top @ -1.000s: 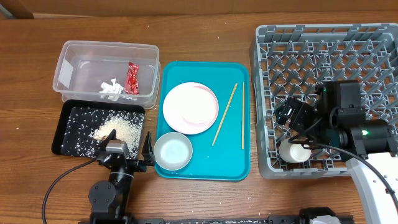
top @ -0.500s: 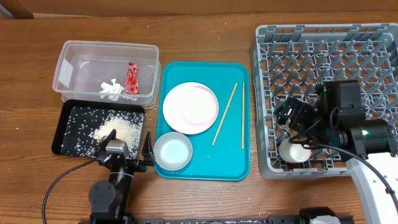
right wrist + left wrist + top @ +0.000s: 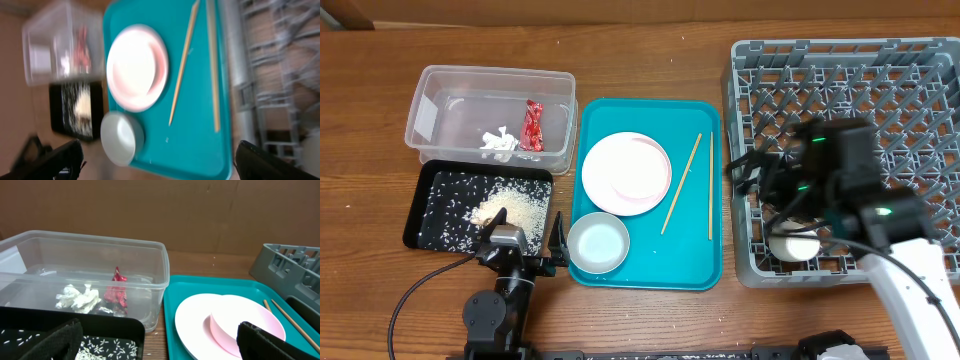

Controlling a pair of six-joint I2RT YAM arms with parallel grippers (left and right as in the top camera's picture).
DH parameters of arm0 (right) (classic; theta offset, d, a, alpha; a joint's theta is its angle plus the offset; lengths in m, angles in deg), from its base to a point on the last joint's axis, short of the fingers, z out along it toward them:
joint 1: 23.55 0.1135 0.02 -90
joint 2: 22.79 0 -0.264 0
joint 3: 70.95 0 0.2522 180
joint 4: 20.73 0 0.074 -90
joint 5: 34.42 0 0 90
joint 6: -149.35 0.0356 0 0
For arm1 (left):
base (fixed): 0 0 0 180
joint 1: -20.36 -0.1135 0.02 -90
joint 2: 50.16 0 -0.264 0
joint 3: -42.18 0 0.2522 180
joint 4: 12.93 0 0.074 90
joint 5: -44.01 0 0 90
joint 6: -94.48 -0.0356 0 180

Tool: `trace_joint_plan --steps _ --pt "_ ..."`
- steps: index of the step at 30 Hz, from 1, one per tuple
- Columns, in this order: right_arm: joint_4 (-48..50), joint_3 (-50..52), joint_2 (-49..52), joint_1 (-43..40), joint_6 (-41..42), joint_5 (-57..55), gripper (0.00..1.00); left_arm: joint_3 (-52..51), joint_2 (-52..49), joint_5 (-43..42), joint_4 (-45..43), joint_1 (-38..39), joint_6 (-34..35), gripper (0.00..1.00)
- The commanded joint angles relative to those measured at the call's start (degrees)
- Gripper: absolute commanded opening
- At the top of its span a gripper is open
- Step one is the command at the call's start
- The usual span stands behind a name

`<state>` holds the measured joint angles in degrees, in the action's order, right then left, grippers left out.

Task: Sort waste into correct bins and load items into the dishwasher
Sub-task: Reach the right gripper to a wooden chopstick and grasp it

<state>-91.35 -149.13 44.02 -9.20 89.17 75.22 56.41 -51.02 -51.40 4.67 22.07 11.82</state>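
Waste lies left of the teal tray [image 3: 692,255] in the overhead view. The wrapper [image 3: 532,125] and wad [image 3: 500,142] are in the tub [image 3: 428,100] by the tray's far left corner. Rice [image 3: 510,208] is heaped in the black tray [image 3: 430,215] toward its right side. On the teal tray rest the plate [image 3: 626,172], the bowl [image 3: 598,243] nearer than it, and two chopsticks [image 3: 681,184] along the right side, apart from each other. The rack [image 3: 850,75] stands just right of the teal tray, with the cup [image 3: 794,245] in its near cells on the tray side. The left gripper [image 3: 532,245] sits between black tray and bowl, fingers spread. The right arm [image 3: 845,160], blurred, hangs over the rack's tray side.

From the left wrist, both dark fingers stand wide apart at the lower corners, holding nothing. Wad and wrapper show through the tub wall, left of the teal tray, and pink shows on the plate.

From the right wrist, a blurred shot, the right gripper [image 3: 157,150] is splayed and empty, the teal tray seen between its fingers. Plate, bowl and chopsticks lie on the tray, tub and black tray are beyond its left edge, and the rack is on its other side.
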Motion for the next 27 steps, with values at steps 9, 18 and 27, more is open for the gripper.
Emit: trace_joint_plan --steps 9,18,27 --pt "9.5 -0.8 5.2 20.5 2.4 -17.0 0.96 -0.2 0.5 -0.2 0.2 -0.5 0.6 1.00" --pt "12.0 -1.6 22.2 17.4 5.1 -19.6 0.90 -0.2 0.5 -0.2 0.2 -0.5 0.6 1.00" --pt "17.8 -1.7 32.9 10.3 -0.9 -20.0 0.64 -0.2 0.5 -0.2 0.2 -0.5 0.6 1.00"
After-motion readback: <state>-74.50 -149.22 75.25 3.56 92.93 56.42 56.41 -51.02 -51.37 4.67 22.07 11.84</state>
